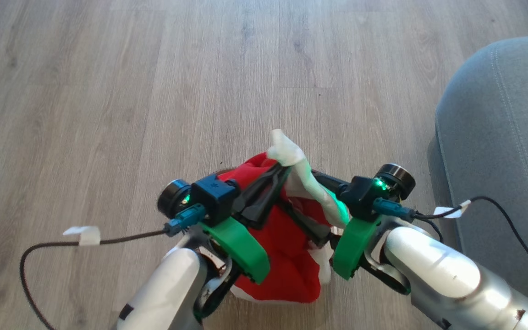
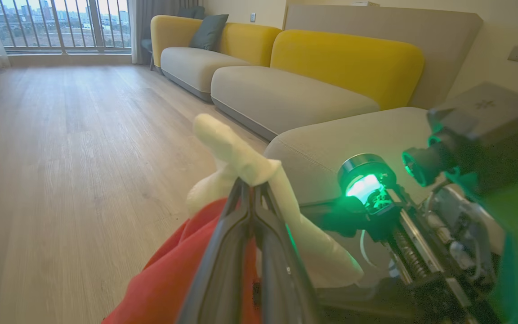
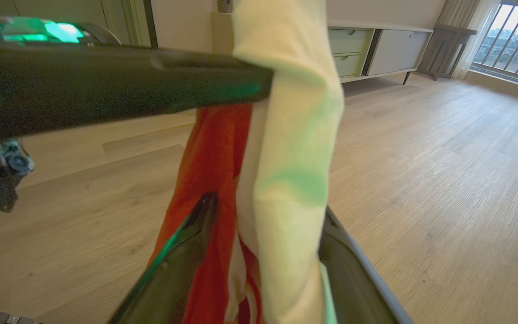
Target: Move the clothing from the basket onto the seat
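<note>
- Left pincer [image 1: 284, 169]: its two long dark fingers are pressed together, clamped on a white part at the top of the clothing [image 1: 287, 247], a soft bundle of bright red fabric with white trim.
- Right pincer [image 3: 268, 207]: its fingers are spread wide, one on either side of the hanging cloth just below the left grip. The fabric passes between them, but they are not closed on it.
- Clothing: it hangs from the left grip alone, between the two wrists and above the pale wood-plank floor [image 1: 108, 91]. Whether its lower hem is clear of the basket cannot be told.
- Progress (a judgement): the pick-up looks done. The carry across and the set-down remain, since no red fabric lies on the part of the seat in view.
- Seat [image 1: 497, 137]: a large grey upholstered cushion with pale stitching, on the robot's right. Its rounded edge is near the clothing but apart from it.
- Room to move: there is open floor ahead and to the left. Toward the seat, the pale right forearm [image 1: 429, 261] stands between cloth and cushion, and a thin black cable [image 1: 511, 224] trails over the cushion's edge, where it could snag. The hanging hem would need to go over that rounded edge.
</note>
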You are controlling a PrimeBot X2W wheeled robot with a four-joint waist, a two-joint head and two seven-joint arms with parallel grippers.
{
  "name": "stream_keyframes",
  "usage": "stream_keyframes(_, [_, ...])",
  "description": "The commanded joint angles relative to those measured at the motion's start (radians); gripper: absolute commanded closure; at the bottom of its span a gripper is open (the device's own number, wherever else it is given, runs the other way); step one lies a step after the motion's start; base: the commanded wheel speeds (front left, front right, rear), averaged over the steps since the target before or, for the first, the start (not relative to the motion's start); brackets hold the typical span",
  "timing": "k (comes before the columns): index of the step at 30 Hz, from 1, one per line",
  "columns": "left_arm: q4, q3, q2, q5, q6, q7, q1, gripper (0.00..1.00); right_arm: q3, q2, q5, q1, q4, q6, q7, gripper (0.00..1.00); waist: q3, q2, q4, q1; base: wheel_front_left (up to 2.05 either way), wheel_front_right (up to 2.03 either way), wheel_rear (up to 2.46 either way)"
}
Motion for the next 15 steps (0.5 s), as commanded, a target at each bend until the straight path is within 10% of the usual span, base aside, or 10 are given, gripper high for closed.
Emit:
stream_keyframes(1, [-0.049, 0.026, -0.005, -0.009, -0.004, -0.003, -0.065, 1.00, 0.008, -0.004, 0.012, -0.025, -0.019, 0.000, -0.007, 0.00, 0.001, 0.0000, 0.000, -0.0001, 0.00, 0.00, 0.00])
stream_keyframes(12, [-0.060, -0.078, 0.011, -0.118, -0.019, -0.005, -0.093, 1.00, 0.023, -0.021, 0.074, -0.059, 0.049, 0.000, -0.007, 0.00, -0.006, 0.0000, -0.007, -0.0001, 0.00, 0.00, 0.00])
stream_keyframes(15, [-0.061, -0.095, 0.022, -0.140, -0.019, -0.004, -0.097, 1.00, 0.002, -0.010, 0.073, -0.042, 0.061, 0.000, -0.007, 0.64, -0.009, 0.0000, -0.011, -0.0001, 0.00, 0.00, 0.00])
